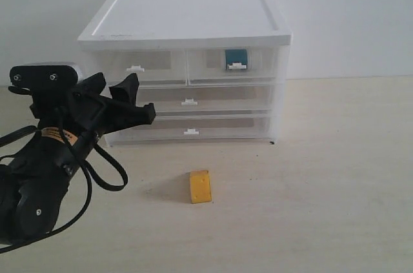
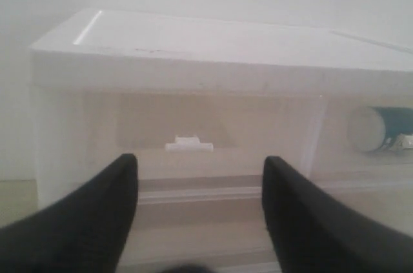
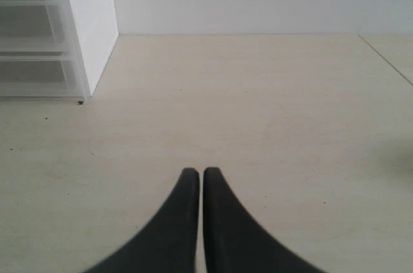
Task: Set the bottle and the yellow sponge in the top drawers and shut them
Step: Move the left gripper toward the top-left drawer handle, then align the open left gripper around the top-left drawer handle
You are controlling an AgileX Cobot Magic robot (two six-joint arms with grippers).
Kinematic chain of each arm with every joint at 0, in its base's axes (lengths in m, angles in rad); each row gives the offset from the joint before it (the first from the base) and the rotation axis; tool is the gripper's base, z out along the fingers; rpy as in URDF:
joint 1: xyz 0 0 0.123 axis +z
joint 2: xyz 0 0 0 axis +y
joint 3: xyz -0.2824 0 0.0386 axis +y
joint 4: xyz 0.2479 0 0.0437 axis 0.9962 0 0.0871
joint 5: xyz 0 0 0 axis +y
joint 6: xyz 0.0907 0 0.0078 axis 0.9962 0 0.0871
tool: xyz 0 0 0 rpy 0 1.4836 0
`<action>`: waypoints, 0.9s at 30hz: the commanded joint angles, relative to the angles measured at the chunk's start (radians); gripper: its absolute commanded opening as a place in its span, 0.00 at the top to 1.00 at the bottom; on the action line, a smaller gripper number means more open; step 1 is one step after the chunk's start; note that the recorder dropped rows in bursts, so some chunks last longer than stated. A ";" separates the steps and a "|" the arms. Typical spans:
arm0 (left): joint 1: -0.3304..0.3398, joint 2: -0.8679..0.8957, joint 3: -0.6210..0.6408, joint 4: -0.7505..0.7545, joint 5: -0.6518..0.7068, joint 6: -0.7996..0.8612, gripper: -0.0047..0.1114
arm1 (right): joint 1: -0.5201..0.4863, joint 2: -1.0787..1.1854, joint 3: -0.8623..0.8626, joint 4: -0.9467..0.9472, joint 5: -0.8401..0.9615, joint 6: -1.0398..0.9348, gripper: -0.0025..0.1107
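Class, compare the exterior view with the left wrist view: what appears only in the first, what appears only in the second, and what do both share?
Only the exterior view shows the yellow sponge, lying on the table in front of the cabinet.

Only the left wrist view looks through the open left gripper, whose fingers frame the top left drawer's handle. It also shows the pale round end of the bottle.

Both views show the cabinet, the top drawers, and the bottle inside the right one.

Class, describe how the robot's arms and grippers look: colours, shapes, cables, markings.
The left arm is black, with looping black cables, a yellow-orange label and a pale grey box at the wrist. The left gripper and right gripper have black, curved fingers tapering to tips. The right arm is unseen.
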 commanded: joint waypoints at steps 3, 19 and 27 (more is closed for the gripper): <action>-0.009 0.002 -0.005 -0.007 0.000 -0.011 0.44 | -0.002 -0.006 0.004 -0.008 -0.006 -0.006 0.98; -0.009 0.096 -0.094 0.008 -0.006 0.086 0.32 | -0.002 -0.006 0.004 -0.008 -0.006 -0.006 0.98; -0.009 0.123 -0.106 -0.067 -0.069 0.090 0.32 | -0.002 -0.006 0.004 -0.008 -0.006 -0.006 0.98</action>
